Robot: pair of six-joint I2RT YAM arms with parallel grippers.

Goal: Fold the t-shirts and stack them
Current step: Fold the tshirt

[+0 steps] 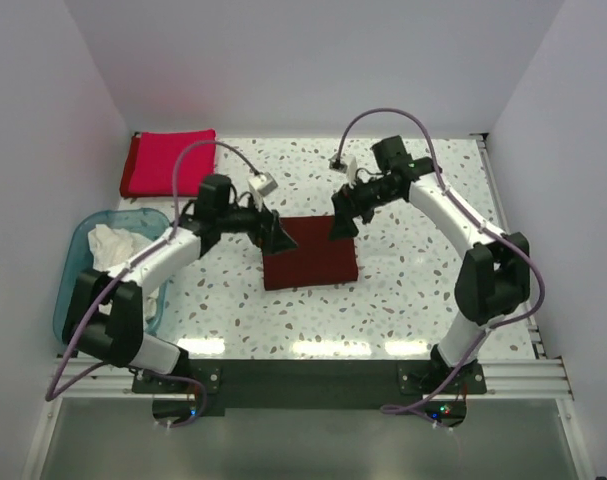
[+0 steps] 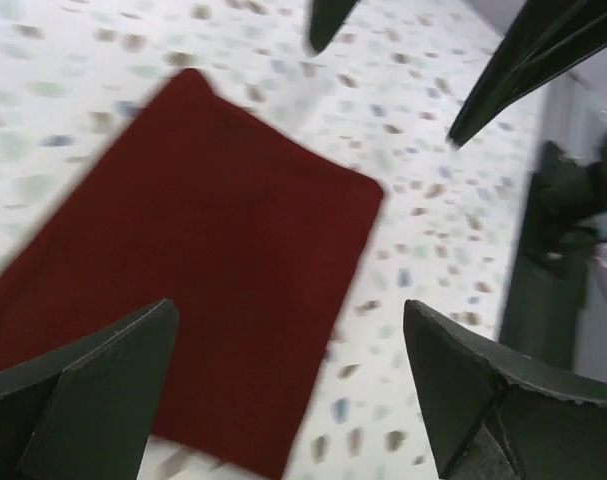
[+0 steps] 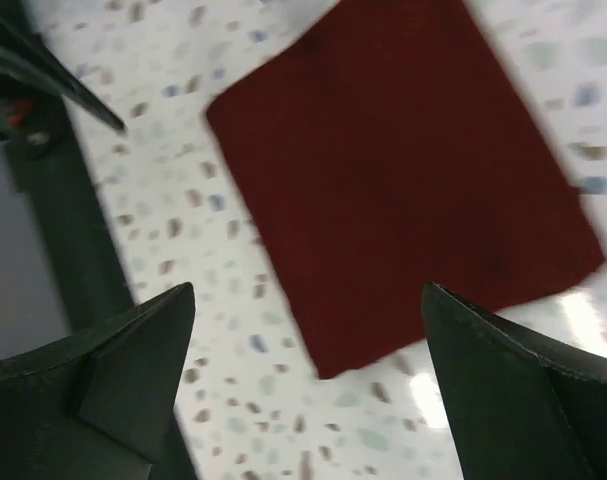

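Observation:
A folded dark maroon t-shirt [image 1: 310,255] lies flat as a neat rectangle at the table's middle; it also shows in the left wrist view [image 2: 193,270] and the right wrist view [image 3: 403,170]. A folded crimson-red t-shirt [image 1: 170,162] lies at the far left corner. A crumpled white t-shirt [image 1: 113,245] sits in the blue tub. My left gripper [image 1: 276,236] is open and empty above the maroon shirt's far left corner. My right gripper [image 1: 344,222] is open and empty above its far right corner.
The translucent blue plastic tub [image 1: 75,262] stands at the left edge of the speckled table [image 1: 413,300]. White walls close in the back and both sides. A dark rail [image 1: 303,385] runs along the near edge by the arm bases.

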